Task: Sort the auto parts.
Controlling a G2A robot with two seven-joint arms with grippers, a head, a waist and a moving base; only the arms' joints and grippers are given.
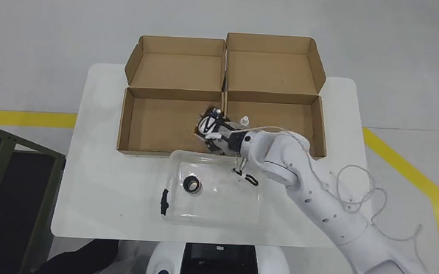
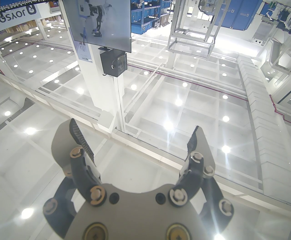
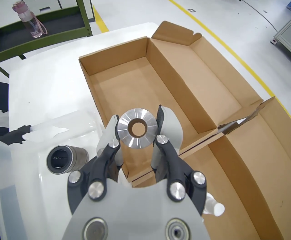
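So, quick rundown of where stuff is rn:

- right gripper is clamped on a silver metal ring. One finger sits on each side of its rim, and the flat face w/ the centre hole is turned toward the wrist cam. Cardboard shows thru the hole.
- the ring sits right up at the fingertips, between the pads, not deep in the jaws.
- below the gripper is the left cardboard box. From the top view the gripper hangs over that box's right end, by the robot-side corner, close to the wall next to the right cardboard box. Can't tell how high it is above the box floor.
- the right cardboard box is just to the gripper's right, touching the left one. Both have lids flipped open on the far side.
- behind the gripper, robot side, is a clear plastic tray. A steel bearing sleeve stands on its end in it, left of the gripper.
- a small black part is farther left at the tray's edge. Can't tell if it's in or out.
- left gripper has its fingers spread wide w/ nothing between them, pointing up at the ceiling.
- boxes and tray are all on a white table.
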